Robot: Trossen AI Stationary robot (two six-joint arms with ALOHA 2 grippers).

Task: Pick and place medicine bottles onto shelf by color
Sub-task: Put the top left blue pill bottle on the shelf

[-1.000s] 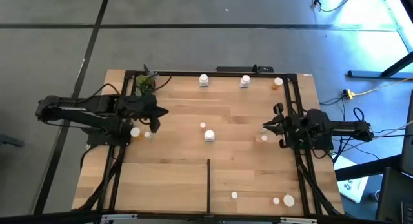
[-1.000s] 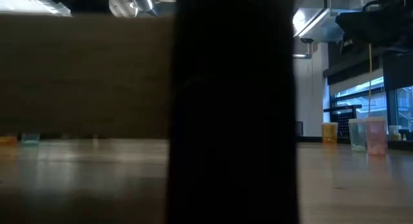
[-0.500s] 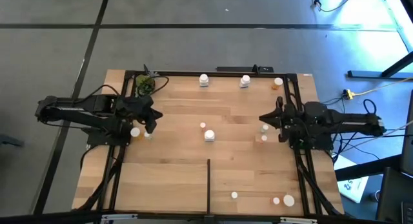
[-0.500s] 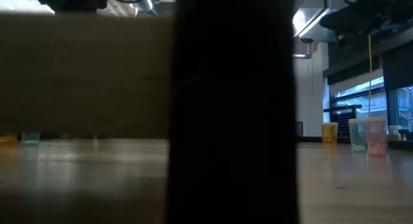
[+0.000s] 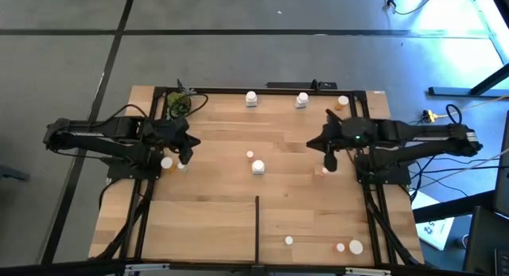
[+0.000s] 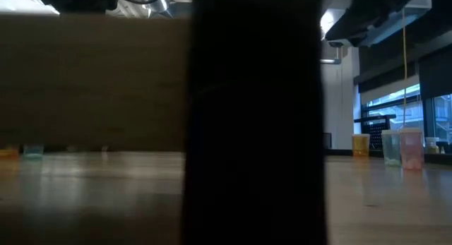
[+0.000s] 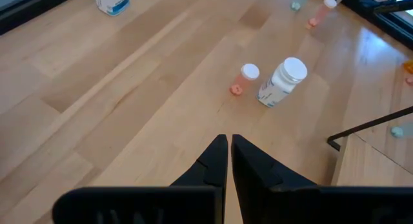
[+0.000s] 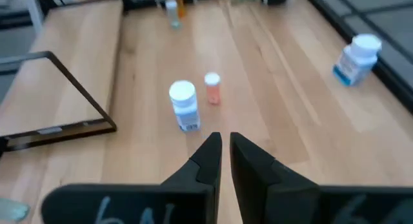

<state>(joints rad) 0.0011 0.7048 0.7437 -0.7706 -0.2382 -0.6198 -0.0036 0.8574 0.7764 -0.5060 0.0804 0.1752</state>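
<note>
Low view: the middle is blocked by a broad dark upright [image 6: 254,118], so the shelf and bottles behind it are hidden. High view: bottle labels are too small to be read; the bottle [image 5: 166,162] by the left gripper [image 5: 184,152] is partly covered. Right wrist view: the far bottle [image 8: 172,8] is blurred and cut off at the edge.

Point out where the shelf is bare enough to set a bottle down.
On the shelf, the widest bare patch lies left of the black divider strip. A bare band also runs between the back-edge bottles and the centre pair. It is crowded by the left claw and right claw.
</note>
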